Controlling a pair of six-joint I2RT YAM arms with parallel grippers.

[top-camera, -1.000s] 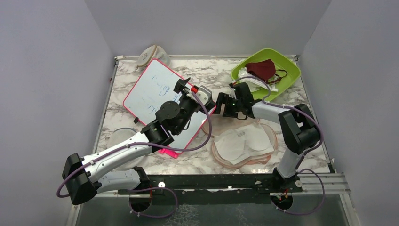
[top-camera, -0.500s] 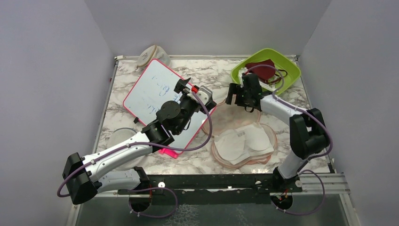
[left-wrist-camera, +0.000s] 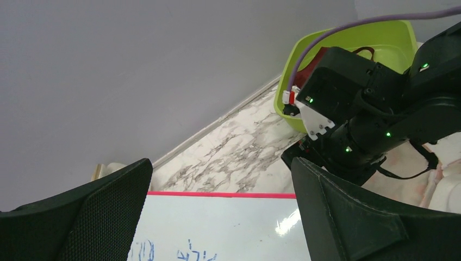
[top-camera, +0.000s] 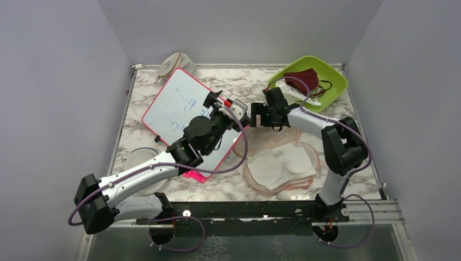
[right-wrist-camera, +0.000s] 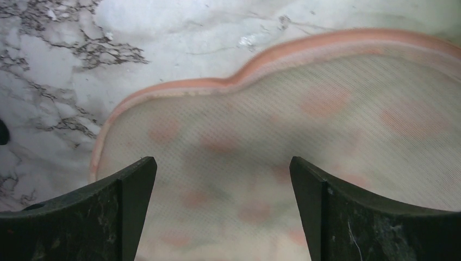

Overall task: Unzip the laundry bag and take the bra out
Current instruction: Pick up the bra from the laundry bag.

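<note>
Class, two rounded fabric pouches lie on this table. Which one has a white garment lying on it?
The peach laundry bag in the middle: the bra is spread on its near half. The beige pouch at the far left corner has none.

Laundry bag [top-camera: 265, 142]: peach w/ pink edging, unzipped, spread flat; white bra [top-camera: 282, 163] on near flap.

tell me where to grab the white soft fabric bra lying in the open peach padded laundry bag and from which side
Probably the middle of the bra, where the two cups meet, coming straight down from above: it lies flat and uncovered in the laundry bag, whose pink rim would hinder a sideways approach. The open right gripper is nearest.
</note>
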